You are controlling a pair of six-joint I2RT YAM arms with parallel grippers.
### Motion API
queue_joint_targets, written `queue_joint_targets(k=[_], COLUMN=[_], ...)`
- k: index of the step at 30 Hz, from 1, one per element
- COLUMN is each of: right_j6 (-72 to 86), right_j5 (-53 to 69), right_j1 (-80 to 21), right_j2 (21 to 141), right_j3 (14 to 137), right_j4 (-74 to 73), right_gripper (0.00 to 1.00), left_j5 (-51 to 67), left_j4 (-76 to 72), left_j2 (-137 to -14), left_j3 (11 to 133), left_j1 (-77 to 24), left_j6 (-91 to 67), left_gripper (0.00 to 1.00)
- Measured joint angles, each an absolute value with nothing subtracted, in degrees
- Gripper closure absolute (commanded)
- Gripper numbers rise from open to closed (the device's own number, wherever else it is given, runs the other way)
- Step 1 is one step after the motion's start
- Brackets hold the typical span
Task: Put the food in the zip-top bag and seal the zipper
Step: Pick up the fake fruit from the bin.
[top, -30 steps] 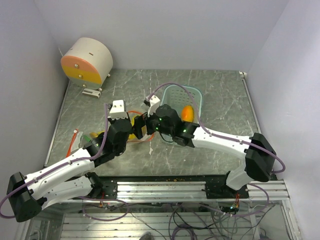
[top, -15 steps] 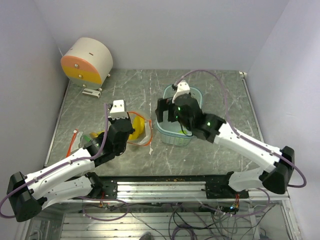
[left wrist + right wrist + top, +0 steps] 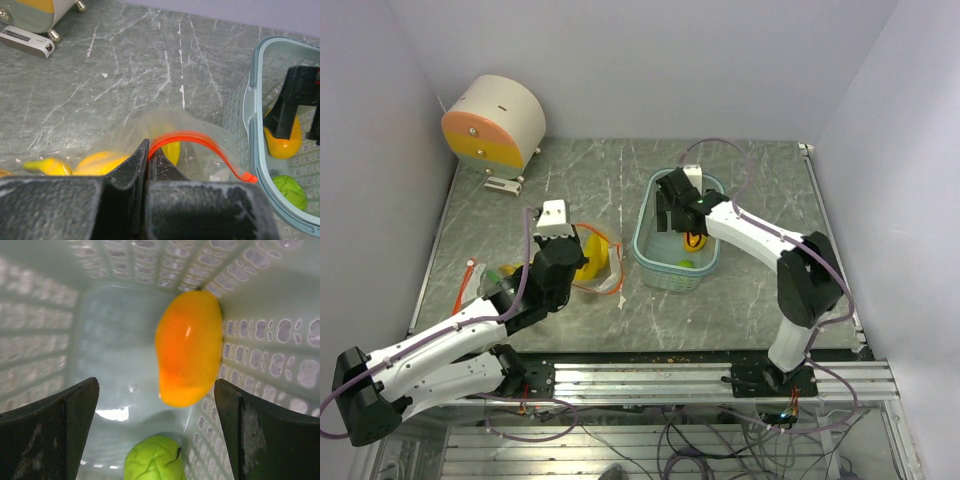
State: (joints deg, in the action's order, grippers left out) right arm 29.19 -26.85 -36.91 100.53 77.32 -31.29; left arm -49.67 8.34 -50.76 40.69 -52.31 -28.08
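A: What is gripped on the left?

B: The zipper is pinched by the left gripper, its fingers pressed together on the red strip. The bag is held with its mouth arched open toward the basket. A banana is seen inside the bag.

A: And which piece is lined up?

B: The mango is found in the basket, against the wall, with the green fruit just beside it. The right gripper is poised over it, fingers spread wide, nothing held. The mango is offset toward the finger at the right of the wrist view. Its long axis is set across the closing line, so its narrow width would be taken. The right arm is judged the nearer.
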Motion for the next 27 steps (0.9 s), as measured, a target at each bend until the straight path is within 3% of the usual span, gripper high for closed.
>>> queue_joint_targets(k=[14, 15, 19, 23, 27], right_j6=[30.0, 30.0, 30.1, 30.5, 31.0], right_j5=[-35.7, -35.8, -36.6, -38.4, -40.0], right_j1=[-36.3, -36.2, -35.8, -35.7, -35.7], right_j2=[114.4, 114.4, 115.2, 114.6, 113.7], right_j3=[78.2, 78.2, 77.8, 75.7, 73.8], right_j4=[-29.8, -29.0, -25.9, -22.8, -21.1], right_gripper=[0.05, 0.09, 0.39, 0.74, 0.81], left_j5=[-49.2, -49.2, -49.2, -49.2, -49.2], left_j4=[6.6, 6.6, 6.6, 6.6, 6.7], left_j2=[-50.2, -50.2, -49.6, -48.4, -47.7], left_j3=[39.5, 39.4, 38.7, 37.7, 37.7], left_j1=[-52.3, -52.3, -52.3, -52.3, -52.3], left_j6=[-27.2, -27.2, -27.0, -27.0, -27.0], left_gripper=[0.93, 0.93, 0.93, 0.93, 0.93])
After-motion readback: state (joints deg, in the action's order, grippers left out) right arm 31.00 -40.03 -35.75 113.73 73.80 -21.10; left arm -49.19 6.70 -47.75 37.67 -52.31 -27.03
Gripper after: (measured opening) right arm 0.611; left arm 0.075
